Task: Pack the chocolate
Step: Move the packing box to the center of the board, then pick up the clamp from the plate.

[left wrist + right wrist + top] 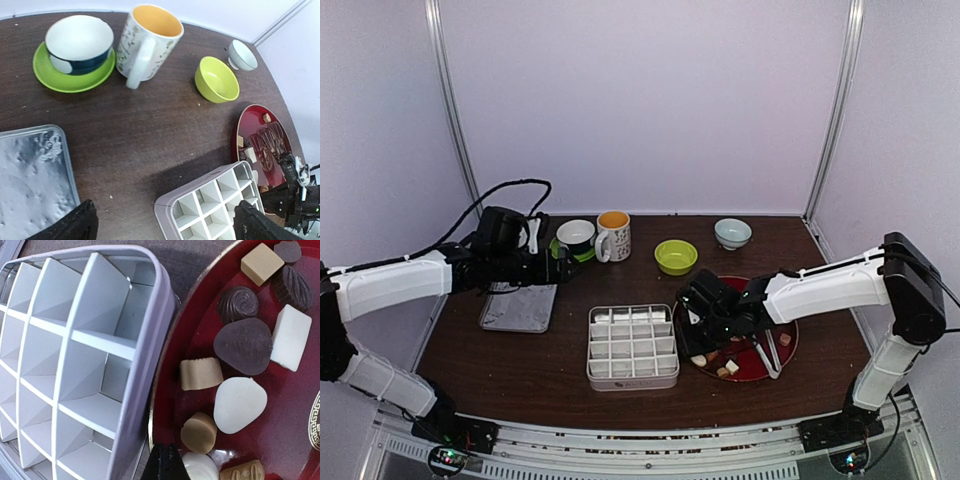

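Note:
The chocolate (243, 345) lies as several brown, dark and cream-white pieces on a red plate (295, 405), also seen as small chocolate pieces (725, 368) in the top view. My right gripper (165, 464) is shut with nothing in it, tips low at the plate's left rim beside a tan round piece (198, 431). From above, the right gripper (698, 335) sits between the plate (790, 345) and the white compartment tray (632, 384). The tray's cells (90, 365) look empty. My left gripper (165, 227) is open and holds nothing, high over the table near the tray corner (167, 212).
Metal tongs (767, 352) rest on the plate. A metal lid (520, 308) lies at the left. Along the back stand a white bowl on a green saucer (576, 235), a mug (613, 235), a green bowl (676, 256) and a pale bowl (732, 232).

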Robot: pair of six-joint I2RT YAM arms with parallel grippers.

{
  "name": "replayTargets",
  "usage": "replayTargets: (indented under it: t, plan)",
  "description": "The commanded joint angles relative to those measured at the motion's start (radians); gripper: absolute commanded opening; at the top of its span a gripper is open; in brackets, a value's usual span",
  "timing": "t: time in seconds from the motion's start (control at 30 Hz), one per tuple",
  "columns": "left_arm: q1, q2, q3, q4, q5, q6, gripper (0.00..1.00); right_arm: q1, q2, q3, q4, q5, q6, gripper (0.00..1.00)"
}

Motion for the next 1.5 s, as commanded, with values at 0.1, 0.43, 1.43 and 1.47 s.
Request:
replayTargets:
  t: [0.1,0.43,1.43,1.47]
  plan:
    - [0.129,-0.176,-0.115,-0.052,-0.063,0.148,0.98,0.014,-0.104,0.035,-0.061,0.120,-0.015,0.00]
    - [0.236,-0.365,-0.263,0.096,-0.362,0.323,0.96,0.007,-0.280,-0.015,-0.128,0.268,-0.015,0.01]
    - [0.479,-0.159,-0.471,0.798,-0.417,0.610,0.98,-0.149,-0.632,-0.209,-0.229,0.302,-0.067,0.89]
    - [0.480,-0.147,-0.484,0.838,-0.404,0.617,0.98,-0.160,-0.619,-0.204,-0.217,0.288,-0.077,0.89]
